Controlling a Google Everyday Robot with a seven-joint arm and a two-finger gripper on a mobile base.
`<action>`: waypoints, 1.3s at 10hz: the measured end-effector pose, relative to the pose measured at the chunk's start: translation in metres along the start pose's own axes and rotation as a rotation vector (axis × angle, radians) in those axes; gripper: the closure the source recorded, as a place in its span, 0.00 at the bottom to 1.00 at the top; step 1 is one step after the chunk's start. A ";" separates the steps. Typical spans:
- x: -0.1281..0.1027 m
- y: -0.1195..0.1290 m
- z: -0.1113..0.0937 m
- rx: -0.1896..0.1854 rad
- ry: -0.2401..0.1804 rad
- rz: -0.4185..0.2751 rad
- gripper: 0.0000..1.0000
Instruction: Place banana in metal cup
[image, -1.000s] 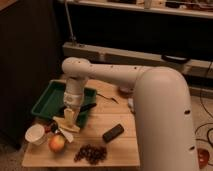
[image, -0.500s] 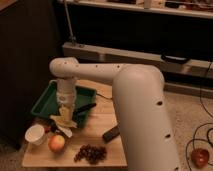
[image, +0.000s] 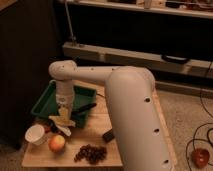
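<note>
The banana (image: 64, 114) hangs near upright, long axis vertical, pinched in the closed gripper (image: 64, 106) above the table (image: 95, 131).

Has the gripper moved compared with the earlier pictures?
Yes. The gripper, shut on the banana, moved left along the green tray, toward the white cup.
</note>
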 end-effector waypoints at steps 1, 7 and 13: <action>-0.008 0.000 0.003 -0.003 0.004 -0.019 1.00; -0.032 0.005 0.019 -0.036 0.032 -0.116 1.00; -0.044 0.030 0.023 -0.010 0.123 -0.162 0.78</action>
